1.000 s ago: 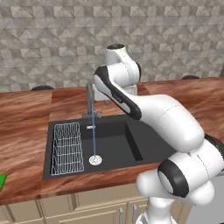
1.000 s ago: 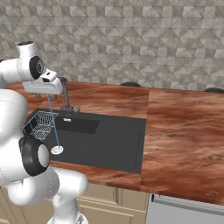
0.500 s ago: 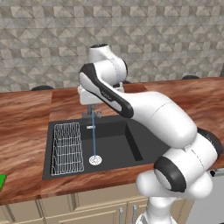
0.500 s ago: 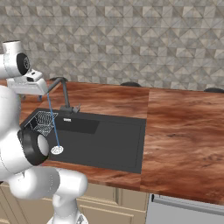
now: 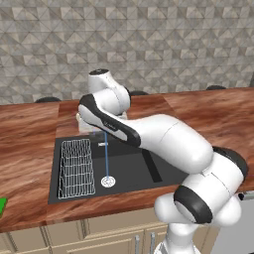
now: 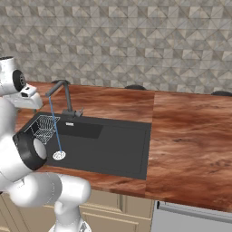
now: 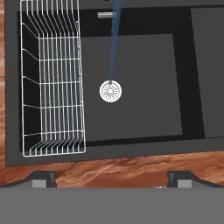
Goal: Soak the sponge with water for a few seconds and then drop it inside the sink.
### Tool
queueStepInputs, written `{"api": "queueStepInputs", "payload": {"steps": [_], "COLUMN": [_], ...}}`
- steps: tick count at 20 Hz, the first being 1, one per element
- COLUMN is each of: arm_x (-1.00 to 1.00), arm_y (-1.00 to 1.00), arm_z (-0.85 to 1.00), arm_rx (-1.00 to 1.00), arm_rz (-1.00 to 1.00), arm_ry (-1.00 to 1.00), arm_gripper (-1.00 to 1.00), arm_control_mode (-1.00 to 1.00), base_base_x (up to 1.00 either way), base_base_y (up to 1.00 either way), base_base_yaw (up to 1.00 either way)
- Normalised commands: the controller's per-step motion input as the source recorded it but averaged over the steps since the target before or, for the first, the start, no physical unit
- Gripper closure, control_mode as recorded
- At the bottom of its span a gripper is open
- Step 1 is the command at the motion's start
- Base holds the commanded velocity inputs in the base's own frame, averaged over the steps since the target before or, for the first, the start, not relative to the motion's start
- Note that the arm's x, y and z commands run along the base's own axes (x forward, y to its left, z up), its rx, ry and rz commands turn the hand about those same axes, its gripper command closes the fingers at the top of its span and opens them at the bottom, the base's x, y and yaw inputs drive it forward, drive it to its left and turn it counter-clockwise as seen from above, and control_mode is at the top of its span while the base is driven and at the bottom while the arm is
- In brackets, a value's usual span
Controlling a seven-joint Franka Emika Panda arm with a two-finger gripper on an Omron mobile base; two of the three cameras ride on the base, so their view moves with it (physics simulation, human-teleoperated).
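A bright green bit of the sponge shows at the left edge of the left base view, on the wooden counter left of the sink. The sink is a black basin with a round silver drain. A thin blue stream of water falls from the faucet onto the drain. My gripper hangs high above the sink's front rim, looking straight down. It is open, its fingertips far apart with nothing between them. In the left base view the hand is mostly hidden behind my arm.
A white wire rack stands in the left part of the basin, close to the stream. The sink's flat ledge lies on the other side. Wooden counter surrounds the sink, with a stone-tiled wall behind.
My arm has swung left across the sink, carrying the hand from beside the faucet toward the rack side. The water keeps running.
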Motion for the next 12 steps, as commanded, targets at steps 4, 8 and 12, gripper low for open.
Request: {"api": "queueStepInputs", "payload": {"steps": [4, 8, 12], "arm_x": [0.02, 0.12, 0.17], "arm_y": [0.26, 0.35, 0.37], "arm_z": [-0.43, -0.35, -0.07], "arm_rx": [0.09, 0.12, 0.16], "arm_rz": [0.0, 0.0, 0.0], "arm_ry": [-0.23, -0.21, -0.08], "arm_gripper": [-1.0, -1.0, -1.0], "arm_control_mode": [-1.0, -1.0, -1.0], "base_base_x": [0.0, 0.0, 0.0], "base_base_y": [0.0, 0.0, 0.0], "base_base_yaw": [0.0, 0.0, 0.0]}}
